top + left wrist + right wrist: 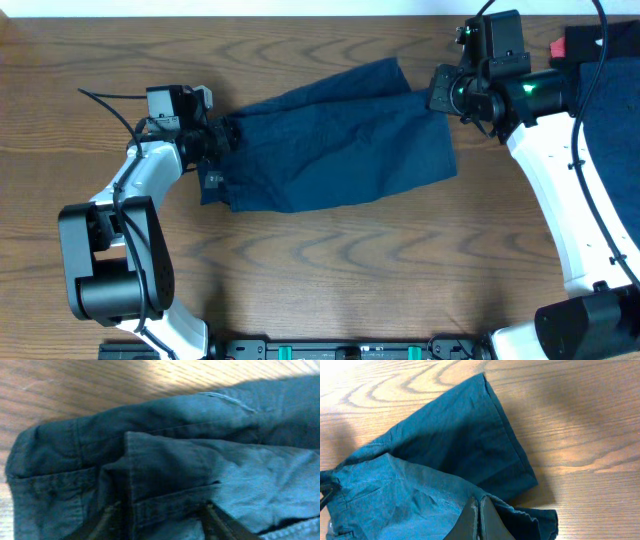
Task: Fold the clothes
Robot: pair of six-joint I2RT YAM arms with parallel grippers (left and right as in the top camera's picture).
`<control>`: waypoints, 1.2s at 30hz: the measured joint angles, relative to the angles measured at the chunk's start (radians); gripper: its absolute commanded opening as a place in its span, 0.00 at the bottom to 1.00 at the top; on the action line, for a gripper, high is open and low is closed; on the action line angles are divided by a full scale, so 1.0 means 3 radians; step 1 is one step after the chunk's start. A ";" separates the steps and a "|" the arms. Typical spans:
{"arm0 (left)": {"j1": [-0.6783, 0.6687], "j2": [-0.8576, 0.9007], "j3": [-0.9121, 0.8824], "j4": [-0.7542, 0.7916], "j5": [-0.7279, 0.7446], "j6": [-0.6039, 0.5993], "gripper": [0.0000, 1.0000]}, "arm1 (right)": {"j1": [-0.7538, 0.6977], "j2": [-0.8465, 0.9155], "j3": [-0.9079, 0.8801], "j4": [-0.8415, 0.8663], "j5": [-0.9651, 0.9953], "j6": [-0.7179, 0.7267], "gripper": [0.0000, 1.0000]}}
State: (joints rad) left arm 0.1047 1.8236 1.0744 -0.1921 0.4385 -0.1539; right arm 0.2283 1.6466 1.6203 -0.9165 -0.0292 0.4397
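The left gripper (162, 509) straddles the waistband of the trousers (330, 150) between half-open fingers, seemingly to anchor it, while the right gripper (480, 505) is shut at the leg end, cloth beneath its tips, perhaps to draw it over; a pinch I cannot tell.

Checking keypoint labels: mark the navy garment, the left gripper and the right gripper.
navy garment (340, 150), overhead view, middle of the cloth.
left gripper (162, 510), left wrist view, midway between its fingertips.
right gripper (479, 506), right wrist view, between its closed fingertips.
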 measured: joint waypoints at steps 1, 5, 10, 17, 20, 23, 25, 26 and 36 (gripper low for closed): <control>0.0000 0.0000 0.0000 0.0011 0.0011 -0.0001 0.30 | 0.0000 0.0000 0.0000 0.0000 0.0001 0.0000 0.01; -0.0001 0.0000 0.0004 0.0009 0.0036 0.0000 0.08 | 0.0000 0.0000 0.0000 0.0000 0.0006 0.0000 0.01; -0.0001 -0.0029 0.0006 -0.0130 0.0051 0.0004 0.06 | 0.0000 0.0000 0.0000 0.0041 0.0107 0.0000 0.01; -0.0003 -0.0720 0.0006 -0.0580 0.0069 0.0004 0.06 | 0.0000 0.0000 0.0000 0.0266 0.0163 0.0011 0.01; -0.0005 -0.1205 0.0008 -0.0776 0.0081 0.0004 0.06 | 0.0000 0.0000 0.0000 0.0294 0.0167 0.0017 0.01; -0.0006 -0.1593 0.0013 -0.0977 0.0090 0.0004 0.06 | 0.0000 0.0000 0.0000 0.0287 0.0174 0.0056 0.01; -0.0005 -0.1774 0.0013 -0.1125 0.0089 0.0003 0.06 | 0.0000 0.0000 0.0000 0.0270 0.0174 0.0092 0.01; -0.0005 -0.1850 0.0014 -0.1236 0.0086 0.0008 0.06 | 0.0000 0.0000 0.0000 0.0253 0.0174 0.0106 0.01; -0.0005 -0.2238 0.0014 -0.2040 0.0086 0.0005 0.06 | 0.0000 -0.0069 -0.0001 0.0125 0.0173 0.0217 0.01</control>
State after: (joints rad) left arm 0.1032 1.1522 1.0786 -0.8040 0.4644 -0.1524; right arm 0.2283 1.6260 1.6199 -0.8791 0.0227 0.5049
